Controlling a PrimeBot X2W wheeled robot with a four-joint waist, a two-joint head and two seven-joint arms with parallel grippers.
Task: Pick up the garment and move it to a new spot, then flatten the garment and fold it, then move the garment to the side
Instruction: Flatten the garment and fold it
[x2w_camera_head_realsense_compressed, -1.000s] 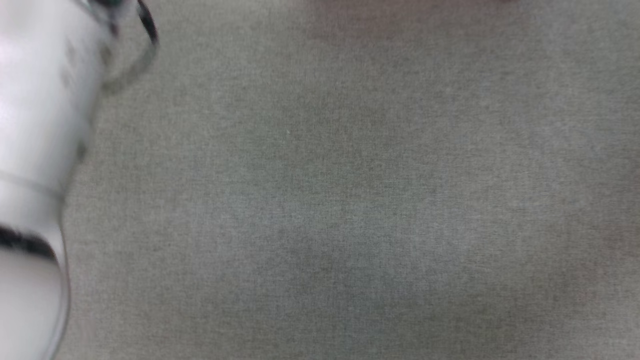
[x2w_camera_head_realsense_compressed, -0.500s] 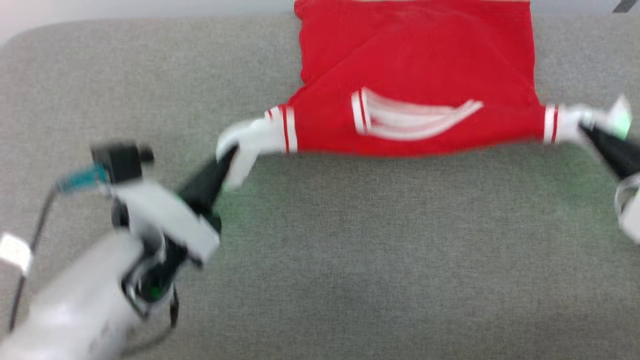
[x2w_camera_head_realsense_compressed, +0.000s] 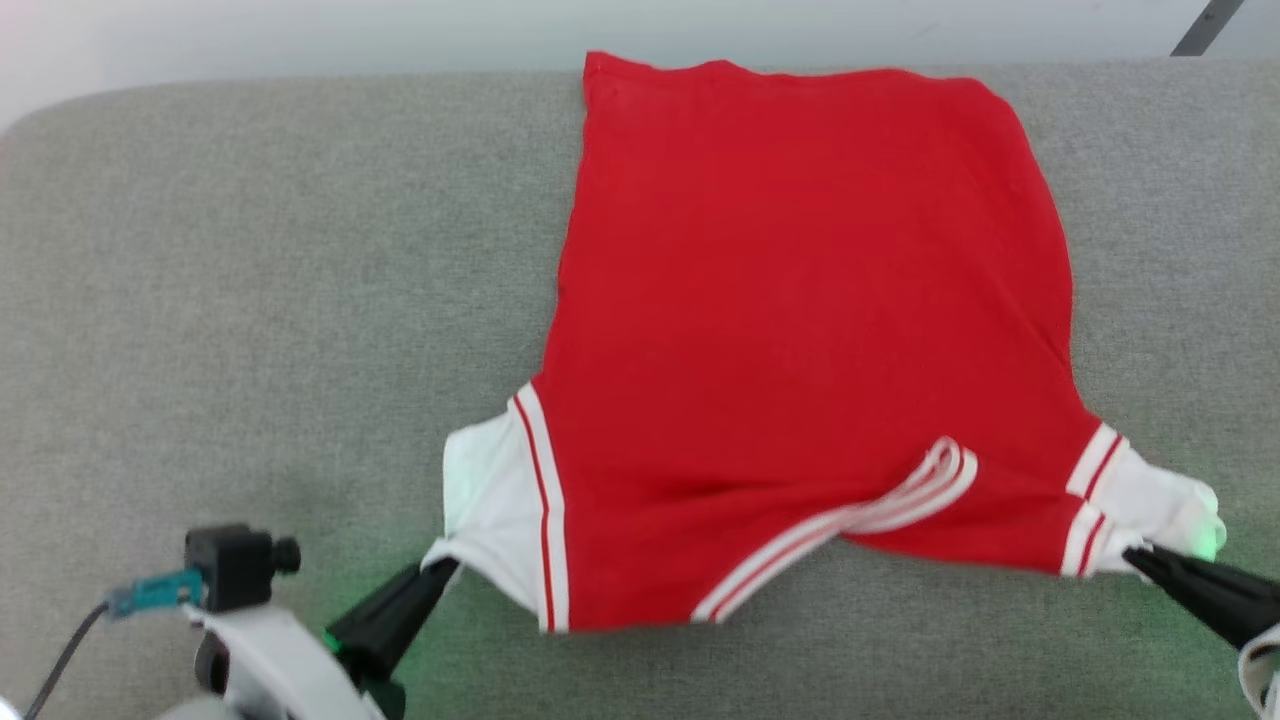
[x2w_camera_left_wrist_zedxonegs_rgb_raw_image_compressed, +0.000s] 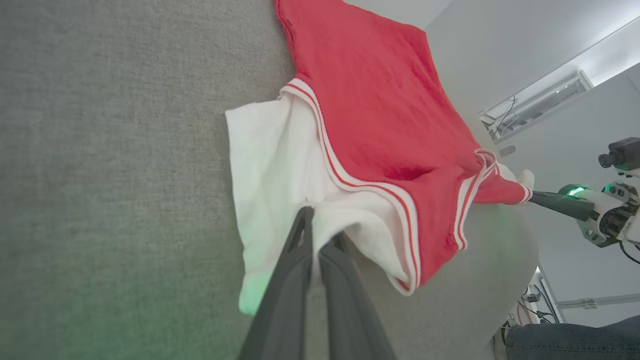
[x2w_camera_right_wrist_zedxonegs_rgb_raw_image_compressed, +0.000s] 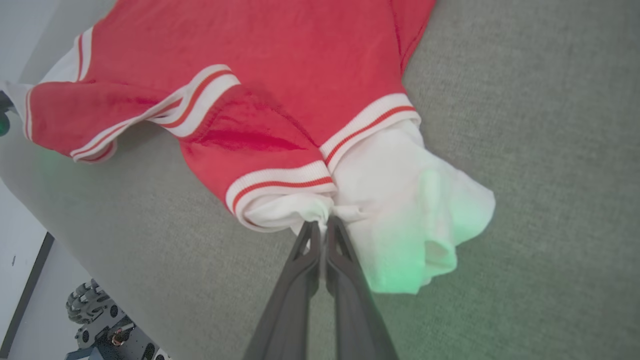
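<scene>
At the front edge of the grey padded surface (x2w_camera_head_realsense_compressed: 250, 300), my left gripper (x2w_camera_head_realsense_compressed: 440, 568) pinches one white sleeve (x2w_camera_head_realsense_compressed: 485, 490), fingers (x2w_camera_head_realsense_compressed: 395, 612) closed; the garment (x2w_camera_head_realsense_compressed: 800, 330) spreads toward the far edge; my right gripper (x2w_camera_head_realsense_compressed: 1135, 555), fingers closed, clamps the other sleeve (x2w_camera_head_realsense_compressed: 1160, 505).

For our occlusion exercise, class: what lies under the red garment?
The garment lies on a grey fabric surface, which shows around its edges. Anything beneath the cloth, and its underside, is covered.

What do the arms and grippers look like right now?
The left gripper and right gripper each have two long, tapered dark-grey fingers on a white housing lit green. The left wrist carries a small black camera with a teal plug and grey cable.
</scene>
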